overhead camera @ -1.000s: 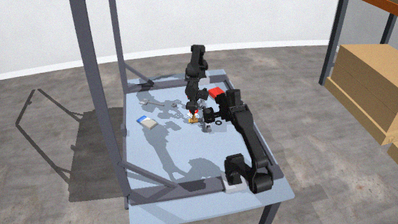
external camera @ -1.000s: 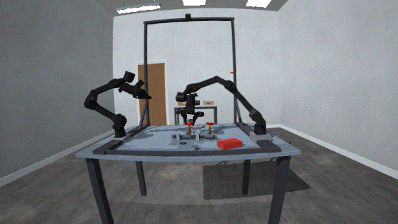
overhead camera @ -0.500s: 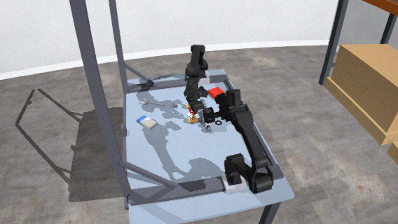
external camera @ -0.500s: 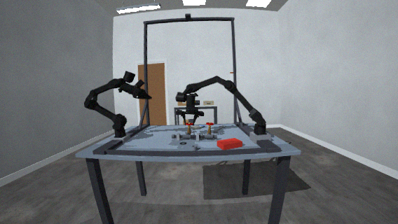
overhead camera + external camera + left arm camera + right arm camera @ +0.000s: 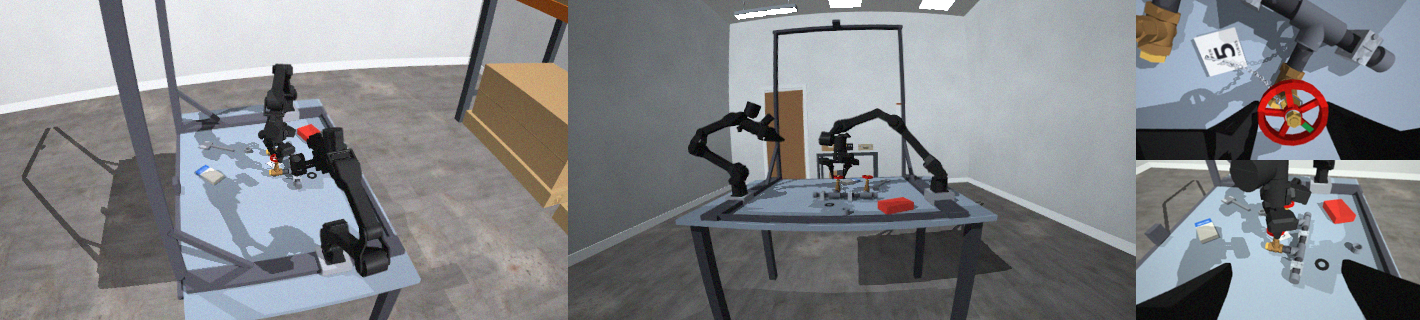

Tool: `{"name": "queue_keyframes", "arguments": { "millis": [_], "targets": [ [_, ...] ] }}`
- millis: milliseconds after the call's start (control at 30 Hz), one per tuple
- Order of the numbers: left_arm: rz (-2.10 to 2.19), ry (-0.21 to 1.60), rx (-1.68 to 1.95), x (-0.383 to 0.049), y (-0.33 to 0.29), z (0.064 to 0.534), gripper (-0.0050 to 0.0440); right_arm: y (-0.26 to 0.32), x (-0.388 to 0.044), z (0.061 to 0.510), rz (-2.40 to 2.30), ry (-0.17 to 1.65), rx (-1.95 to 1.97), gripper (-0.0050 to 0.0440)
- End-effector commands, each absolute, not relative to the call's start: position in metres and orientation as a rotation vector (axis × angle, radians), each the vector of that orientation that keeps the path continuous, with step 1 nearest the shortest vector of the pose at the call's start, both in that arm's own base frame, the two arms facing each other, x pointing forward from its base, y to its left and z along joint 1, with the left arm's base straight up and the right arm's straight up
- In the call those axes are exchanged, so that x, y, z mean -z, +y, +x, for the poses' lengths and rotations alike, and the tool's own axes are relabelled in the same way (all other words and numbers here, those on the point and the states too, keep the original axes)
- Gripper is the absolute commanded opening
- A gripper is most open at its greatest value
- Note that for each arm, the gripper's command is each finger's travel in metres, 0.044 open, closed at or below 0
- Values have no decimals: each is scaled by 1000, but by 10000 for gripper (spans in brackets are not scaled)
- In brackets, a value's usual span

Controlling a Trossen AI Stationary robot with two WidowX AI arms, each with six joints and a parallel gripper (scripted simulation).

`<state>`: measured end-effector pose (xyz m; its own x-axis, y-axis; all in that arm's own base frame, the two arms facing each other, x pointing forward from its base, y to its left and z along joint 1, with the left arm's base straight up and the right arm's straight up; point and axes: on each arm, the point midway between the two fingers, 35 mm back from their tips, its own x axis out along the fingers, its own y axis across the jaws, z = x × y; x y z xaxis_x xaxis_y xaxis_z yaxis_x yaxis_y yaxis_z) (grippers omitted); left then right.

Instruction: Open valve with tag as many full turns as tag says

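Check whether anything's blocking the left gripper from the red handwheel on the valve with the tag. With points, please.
Nothing visible blocks it: the left gripper (image 5: 1291, 106) already has a finger on either side of the red handwheel (image 5: 1264, 123). The chain (image 5: 1259, 76) and its tag (image 5: 1209, 50) hang off beyond the wheel, outside the fingers.

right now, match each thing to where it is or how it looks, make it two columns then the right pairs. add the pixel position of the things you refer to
1. tag (image 5: 1229, 66)
2. red block (image 5: 308, 132) (image 5: 895, 205) (image 5: 1339, 211)
3. left claw (image 5: 1293, 103)
4. right claw (image 5: 1286, 263)

A. fingers apart, with no handwheel between them
B. chained to a valve and printed with a 5
C. fingers on either side of a red handwheel (image 5: 1264, 133)
D. on the table, apart from the pipes (image 5: 1301, 252)

Pairs: 1-B, 2-D, 3-C, 4-A
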<state>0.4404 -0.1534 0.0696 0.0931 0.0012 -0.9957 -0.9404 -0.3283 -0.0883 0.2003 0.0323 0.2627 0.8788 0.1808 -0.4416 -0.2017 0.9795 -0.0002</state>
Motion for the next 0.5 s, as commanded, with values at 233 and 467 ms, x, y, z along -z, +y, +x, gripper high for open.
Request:
{"name": "queue_keyframes", "arguments": {
  "millis": [233, 467],
  "targets": [
    [-1551, 947, -1378, -80, -154, 442, 212, 33, -269, 200, -47, 440, -203, 400],
    [-1555, 946, -1368, -84, -153, 443, 284, 33, -269, 200, -47, 440, -203, 400]
  ]
}}
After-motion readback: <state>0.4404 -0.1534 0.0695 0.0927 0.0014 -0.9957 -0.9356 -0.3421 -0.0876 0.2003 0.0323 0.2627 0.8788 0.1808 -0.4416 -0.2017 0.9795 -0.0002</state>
